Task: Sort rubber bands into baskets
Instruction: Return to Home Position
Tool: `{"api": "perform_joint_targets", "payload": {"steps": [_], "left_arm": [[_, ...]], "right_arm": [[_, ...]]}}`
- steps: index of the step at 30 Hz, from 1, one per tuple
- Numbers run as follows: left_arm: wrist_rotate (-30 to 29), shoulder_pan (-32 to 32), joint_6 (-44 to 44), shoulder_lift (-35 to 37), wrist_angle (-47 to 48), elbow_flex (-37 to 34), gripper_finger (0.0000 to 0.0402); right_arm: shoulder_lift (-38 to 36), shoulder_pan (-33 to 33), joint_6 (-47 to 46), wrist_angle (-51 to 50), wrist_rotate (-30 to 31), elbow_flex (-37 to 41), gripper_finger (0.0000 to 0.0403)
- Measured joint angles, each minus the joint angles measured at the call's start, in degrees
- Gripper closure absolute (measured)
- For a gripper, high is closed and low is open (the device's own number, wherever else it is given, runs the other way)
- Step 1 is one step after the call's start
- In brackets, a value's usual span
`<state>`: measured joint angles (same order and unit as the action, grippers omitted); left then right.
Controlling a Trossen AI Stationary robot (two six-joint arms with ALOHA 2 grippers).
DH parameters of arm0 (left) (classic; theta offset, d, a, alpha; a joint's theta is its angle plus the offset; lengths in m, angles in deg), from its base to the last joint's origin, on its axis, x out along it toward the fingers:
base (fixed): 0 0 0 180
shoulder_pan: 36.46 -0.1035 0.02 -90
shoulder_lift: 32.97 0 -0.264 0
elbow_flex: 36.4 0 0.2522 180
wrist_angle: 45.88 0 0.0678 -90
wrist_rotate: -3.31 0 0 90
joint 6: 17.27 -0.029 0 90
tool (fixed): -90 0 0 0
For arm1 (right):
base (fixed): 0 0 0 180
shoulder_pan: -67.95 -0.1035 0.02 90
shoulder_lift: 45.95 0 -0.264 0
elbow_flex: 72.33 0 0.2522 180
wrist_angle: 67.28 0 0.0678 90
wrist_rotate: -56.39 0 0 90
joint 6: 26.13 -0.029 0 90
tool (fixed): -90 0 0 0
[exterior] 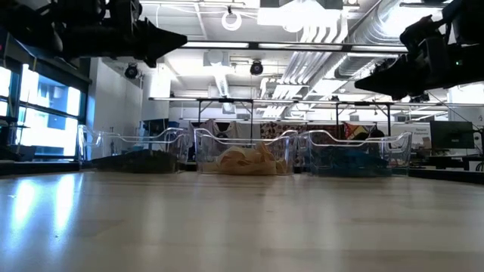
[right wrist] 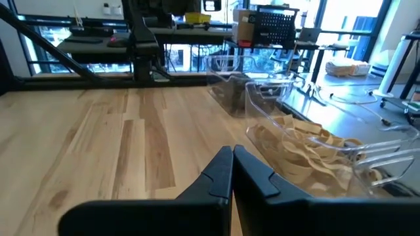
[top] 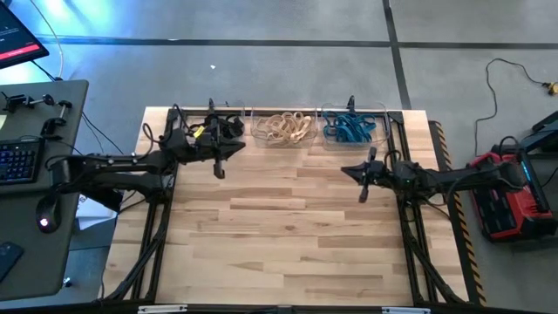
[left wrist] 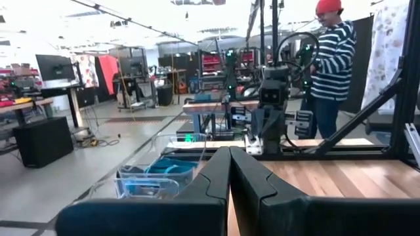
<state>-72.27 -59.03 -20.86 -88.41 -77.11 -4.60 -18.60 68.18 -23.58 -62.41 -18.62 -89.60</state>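
Observation:
Three clear baskets stand in a row along the table's far edge. The left basket (top: 223,127) holds black rubber bands, the middle basket (top: 281,129) tan rubber bands (right wrist: 305,154), the right basket (top: 351,129) blue rubber bands (left wrist: 157,174). My left gripper (top: 239,148) hovers level just in front of the left basket, shut and empty (left wrist: 230,160). My right gripper (top: 345,170) hovers level in front of the right basket, also shut and empty (right wrist: 232,157). In the low view both grippers (exterior: 178,39) (exterior: 363,81) hang well above the table.
Bare wooden table top (top: 279,235) spreads from the baskets to the near edge. A desk with a keyboard (top: 19,161) stands left of the table and a red device (top: 501,187) lies on the floor to the right. A person in a striped shirt (left wrist: 331,62) stands beyond the table.

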Motion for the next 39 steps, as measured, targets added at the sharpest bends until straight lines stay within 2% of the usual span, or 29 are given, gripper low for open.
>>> {"api": "perform_joint_targets", "payload": {"steps": [5,9,13,18,26,30,39], "left_arm": [[0.7,-0.7,-0.1,-1.4,-0.2,0.0,0.0401],[0.8,-1.0,0.0,-0.6,-3.4,-3.4,0.0401],[0.7,-2.3,2.3,2.2,-7.5,-8.7,0.0401],[1.7,-4.6,4.4,8.4,-7.6,-13.2,0.0401],[4.4,-9.3,6.1,18.9,-2.7,-17.4,0.0401],[6.3,-11.3,6.4,23.9,3.8,-17.4,0.0401],[9.4,-15.7,5.9,36.6,13.4,-17.4,0.0401]], "right_arm": [[-3.6,0.0,0.5,-3.4,0.0,0.0,0.0403],[-5.6,0.0,0.2,-6.9,0.0,0.0,0.0403],[-7.2,0.0,-0.1,-9.0,-0.2,0.0,0.0403],[-9.1,0.0,-0.2,-10.5,-0.4,0.0,0.0403],[-14.2,0.0,-1.7,-16.1,-0.5,0.0,0.0403],[-17.8,0.0,-1.5,-18.0,-1.5,0.0,0.0403],[-26.8,0.1,0.4,-16.7,-4.6,2.7,0.0403]]}}
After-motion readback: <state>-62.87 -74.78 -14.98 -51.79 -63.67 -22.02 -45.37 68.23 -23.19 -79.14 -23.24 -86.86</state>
